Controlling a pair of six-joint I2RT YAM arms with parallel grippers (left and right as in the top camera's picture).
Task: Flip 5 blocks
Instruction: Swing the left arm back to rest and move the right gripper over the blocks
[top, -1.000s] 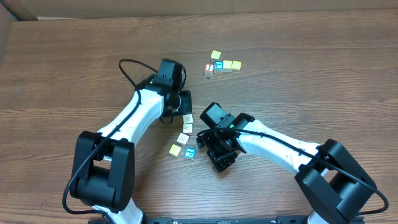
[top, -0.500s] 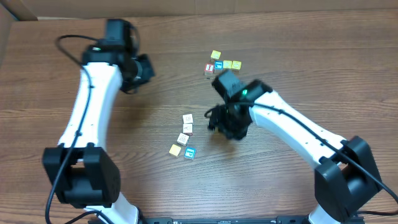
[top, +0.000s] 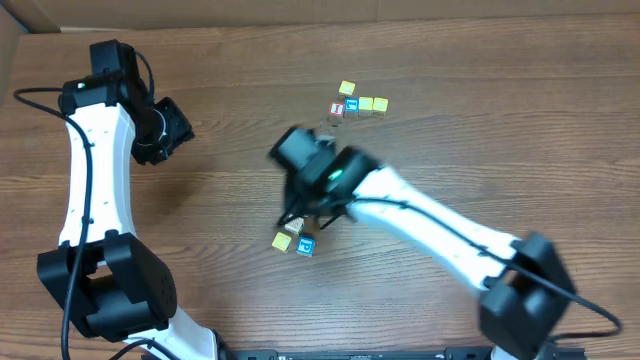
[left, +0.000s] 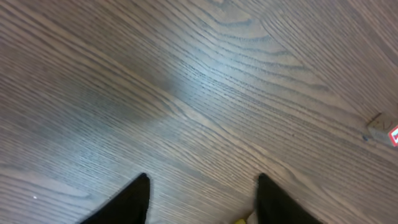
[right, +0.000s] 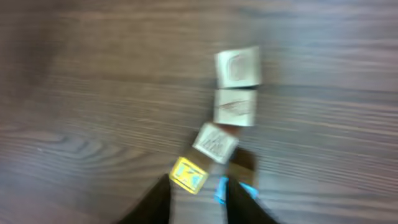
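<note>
— Right gripper: part open, empty. Left gripper: open, idle, nothing between.

— Noted. Blocks strung out just ahead of right fingertips; yellow block nearest, blue block beside. Centre on yellow, close squarely on side faces, then tip over.

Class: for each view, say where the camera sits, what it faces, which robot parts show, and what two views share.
Overhead: above the table, facing down; left arm and right arm show.
Left wrist: on left arm, facing bare wood; left end effector shows.
Right wrist: on right arm, facing the blocks; right end effector shows.
Shared: yellow block, in overhead and right wrist.
</note>
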